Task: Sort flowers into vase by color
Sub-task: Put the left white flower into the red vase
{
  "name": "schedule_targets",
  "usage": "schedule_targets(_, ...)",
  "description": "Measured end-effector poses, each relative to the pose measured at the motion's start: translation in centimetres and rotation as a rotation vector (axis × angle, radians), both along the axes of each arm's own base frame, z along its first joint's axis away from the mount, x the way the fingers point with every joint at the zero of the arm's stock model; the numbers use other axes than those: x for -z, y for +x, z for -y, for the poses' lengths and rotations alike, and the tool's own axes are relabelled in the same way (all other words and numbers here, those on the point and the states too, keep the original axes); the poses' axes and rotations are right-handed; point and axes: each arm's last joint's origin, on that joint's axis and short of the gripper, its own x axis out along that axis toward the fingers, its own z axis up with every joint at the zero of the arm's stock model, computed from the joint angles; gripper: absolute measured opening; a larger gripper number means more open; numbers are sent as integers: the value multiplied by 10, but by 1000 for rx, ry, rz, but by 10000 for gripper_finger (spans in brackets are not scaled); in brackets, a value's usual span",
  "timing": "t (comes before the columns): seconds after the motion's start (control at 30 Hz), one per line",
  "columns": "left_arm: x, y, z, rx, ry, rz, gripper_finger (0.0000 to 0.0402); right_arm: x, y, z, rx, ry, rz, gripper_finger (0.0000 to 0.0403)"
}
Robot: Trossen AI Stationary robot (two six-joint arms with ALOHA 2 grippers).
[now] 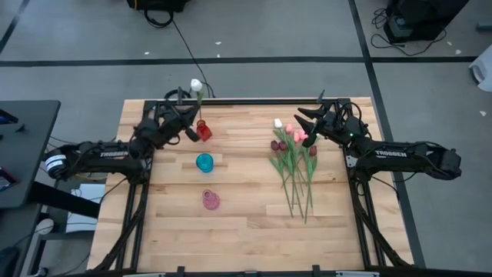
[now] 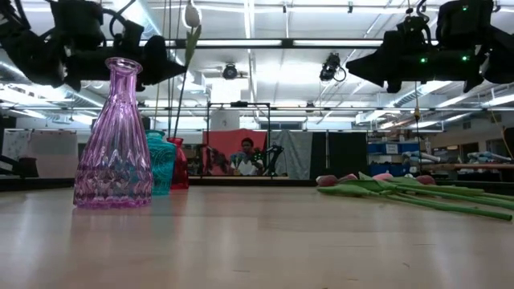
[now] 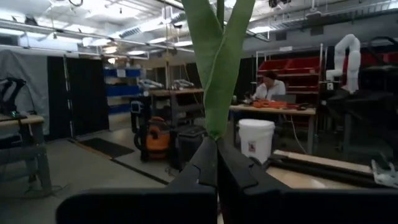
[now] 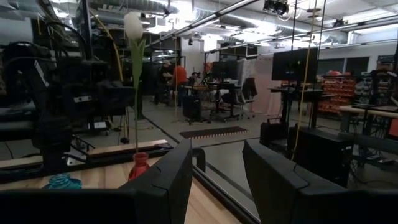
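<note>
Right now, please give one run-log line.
left gripper: shut on white tulip above red vase | right gripper: open, over tulip pile

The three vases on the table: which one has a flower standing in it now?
The red vase, farthest from the table's near edge, has the white tulip in it, held by the left gripper. The blue vase and pink vase hold nothing.

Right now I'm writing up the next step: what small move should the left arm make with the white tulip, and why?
Probably open the left gripper and lift away. It is shut on the white tulip, which stands upright with its stem running down into the red vase, so the flower looks placed. The right gripper waits open above the flower pile.
</note>
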Motion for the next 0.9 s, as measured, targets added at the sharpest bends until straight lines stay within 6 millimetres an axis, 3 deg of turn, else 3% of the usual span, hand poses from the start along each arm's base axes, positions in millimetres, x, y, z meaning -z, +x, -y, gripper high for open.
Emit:
schedule_targets(0.37, 14, -7, 4, -5, 5, -22, 0, 0, 0, 0, -4, -2, 1, 155)
schedule_targets(0.9, 41, 9, -7, -61, -54, 3, 0, 11, 7, 4, 2, 47, -44, 155)
